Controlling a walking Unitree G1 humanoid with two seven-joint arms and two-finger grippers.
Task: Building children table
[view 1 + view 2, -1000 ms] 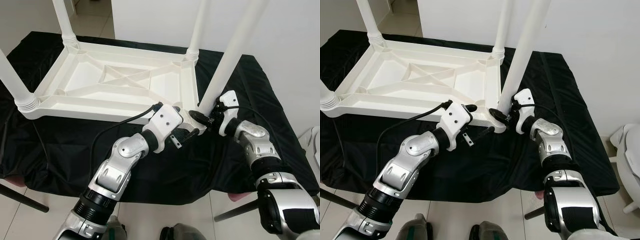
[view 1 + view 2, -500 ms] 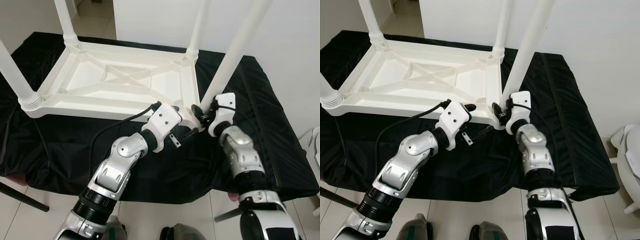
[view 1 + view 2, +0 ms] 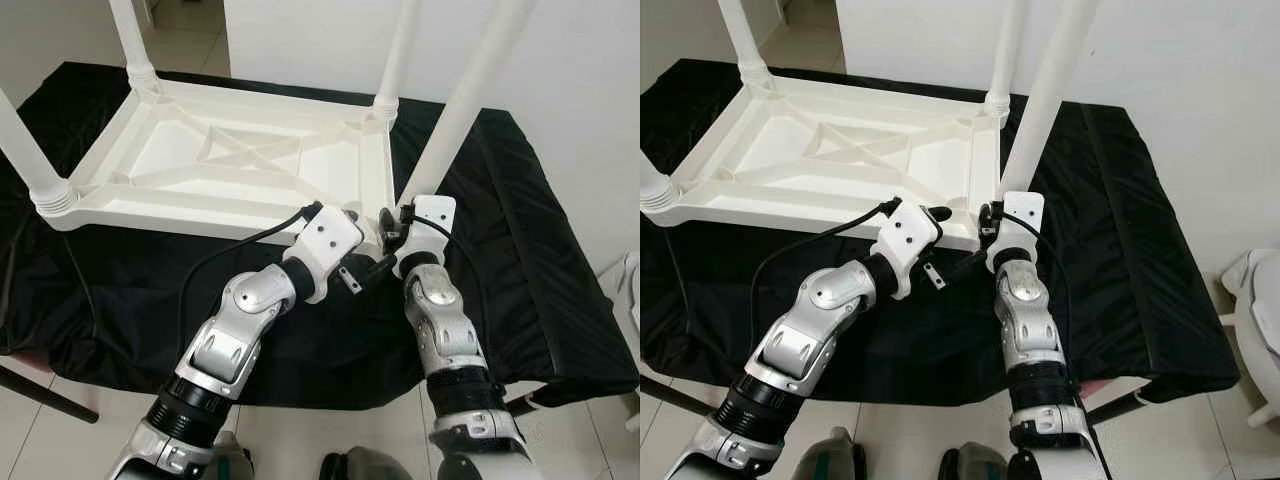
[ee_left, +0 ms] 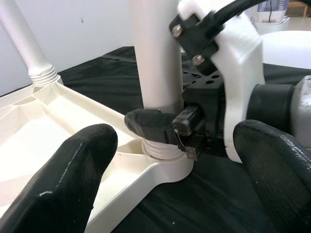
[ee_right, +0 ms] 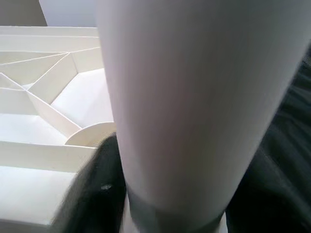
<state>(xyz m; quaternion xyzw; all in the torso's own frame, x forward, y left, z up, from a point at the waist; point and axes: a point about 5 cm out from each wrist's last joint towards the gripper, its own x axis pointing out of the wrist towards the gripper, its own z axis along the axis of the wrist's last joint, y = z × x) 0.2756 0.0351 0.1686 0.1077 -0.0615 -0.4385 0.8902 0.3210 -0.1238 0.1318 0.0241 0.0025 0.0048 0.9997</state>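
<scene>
A white children's table (image 3: 230,170) lies upside down on a black cloth. Three white legs stand in its other corners. The fourth leg (image 3: 455,110) rises at a slant from the near right corner socket (image 4: 165,162). My right gripper (image 3: 392,226) is shut on this leg just above its threaded base, and one of its black fingers (image 4: 150,126) wraps around the leg. My left gripper (image 4: 175,170) is open, its fingers (image 4: 73,184) spread wide on both sides of that corner, a little short of it and touching nothing.
The black cloth (image 3: 520,260) covers a low support and hangs over its front edge. A white wall (image 3: 580,80) stands right behind. Tiled floor lies in front, and a white object (image 3: 630,285) sits at the far right.
My right forearm has swung in from the right to stand almost straight below the leg, with the gripper turning around the leg base it holds. The left arm has stayed put.
</scene>
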